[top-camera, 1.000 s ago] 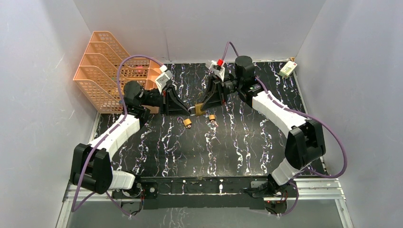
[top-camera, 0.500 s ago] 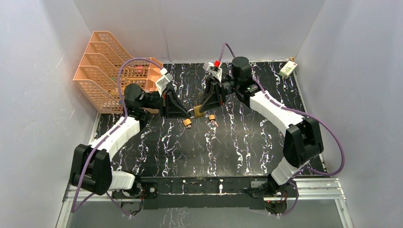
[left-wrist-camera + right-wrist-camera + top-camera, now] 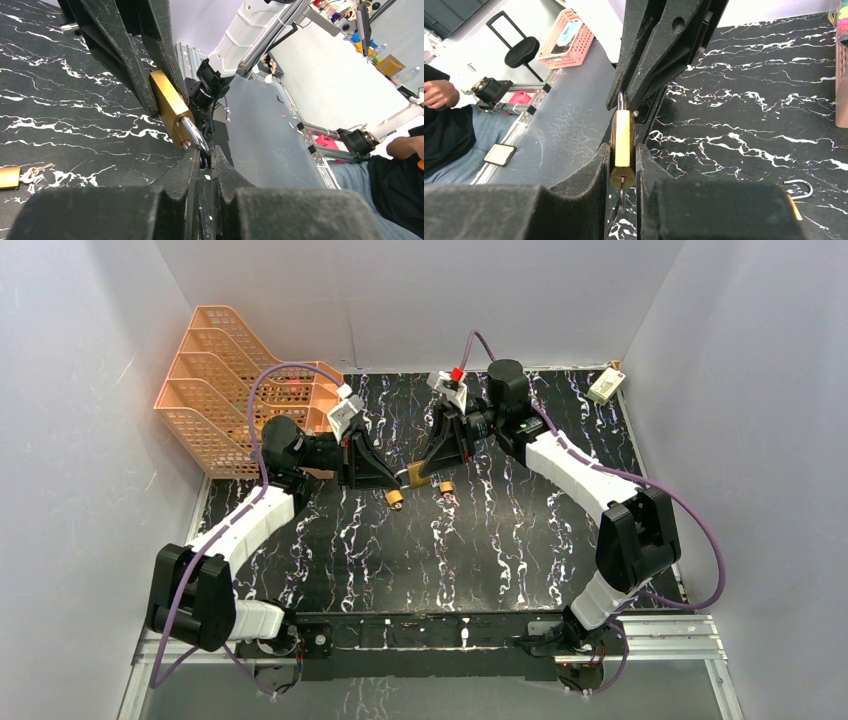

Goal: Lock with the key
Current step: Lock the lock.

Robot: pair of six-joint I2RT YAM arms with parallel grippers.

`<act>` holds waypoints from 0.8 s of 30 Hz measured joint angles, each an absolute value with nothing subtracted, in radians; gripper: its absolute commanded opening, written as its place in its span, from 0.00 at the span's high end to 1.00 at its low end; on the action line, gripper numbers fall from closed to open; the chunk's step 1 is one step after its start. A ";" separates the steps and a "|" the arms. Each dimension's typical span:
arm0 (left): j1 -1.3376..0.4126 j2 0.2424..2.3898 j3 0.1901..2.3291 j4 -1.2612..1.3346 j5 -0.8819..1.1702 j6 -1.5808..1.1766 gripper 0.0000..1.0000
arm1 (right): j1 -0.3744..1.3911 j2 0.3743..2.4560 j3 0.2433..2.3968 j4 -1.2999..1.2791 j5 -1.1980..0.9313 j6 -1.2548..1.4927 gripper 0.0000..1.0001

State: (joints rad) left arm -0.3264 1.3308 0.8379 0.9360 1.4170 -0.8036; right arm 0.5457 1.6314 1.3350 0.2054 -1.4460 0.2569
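A brass padlock (image 3: pixel 417 475) hangs above the table's middle, between both grippers. My right gripper (image 3: pixel 422 468) is shut on its brass body (image 3: pixel 623 135). A key (image 3: pixel 622 192) sticks out of the keyhole at the body's lower end, between the right fingers. My left gripper (image 3: pixel 398 477) comes from the left. Its fingertips are closed on the silver shackle (image 3: pixel 194 136) at the end of the padlock body (image 3: pixel 167 105). In the wrist views the left gripper (image 3: pixel 205 154) and right gripper (image 3: pixel 623 152) each show only a narrow gap.
Two more small brass padlocks (image 3: pixel 395 498) (image 3: pixel 446 488) lie on the black marble table just below the grippers; one with keys shows in the left wrist view (image 3: pixel 9 177). Orange stacked trays (image 3: pixel 235 390) stand at the back left. A small box (image 3: pixel 603 388) sits at the back right.
Both grippers have moved only slightly over the last second, the right wrist shifting left. Both have kept their hold on the padlock.
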 measured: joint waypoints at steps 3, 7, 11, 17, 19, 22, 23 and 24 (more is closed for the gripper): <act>-0.326 1.327 0.831 0.934 1.410 -0.803 1.00 | 0.546 1.631 1.335 0.191 -1.443 0.250 1.00; -0.326 1.316 0.825 0.925 1.406 -0.799 1.00 | 0.548 1.631 1.337 0.168 -1.443 0.229 1.00; -0.326 1.296 0.825 0.903 1.393 -0.793 1.00 | 0.551 1.631 1.358 0.128 -1.443 0.202 0.70; -0.339 1.272 0.824 0.861 1.233 -0.755 1.00 | 0.630 1.624 1.409 0.071 -1.312 0.139 0.32; -0.337 1.271 0.823 0.834 1.216 -0.746 1.00 | 0.643 1.603 1.409 0.067 -1.266 0.129 0.25; -0.332 1.270 0.829 0.801 1.131 -0.711 1.00 | 0.601 1.554 1.383 0.112 -1.216 0.146 0.20; -0.330 1.270 0.831 0.783 1.111 -0.698 1.00 | 0.575 1.525 1.358 0.148 -1.204 0.167 0.18; -0.328 1.270 0.833 0.763 1.096 -0.684 1.00 | 0.551 1.503 1.338 0.175 -1.198 0.187 0.17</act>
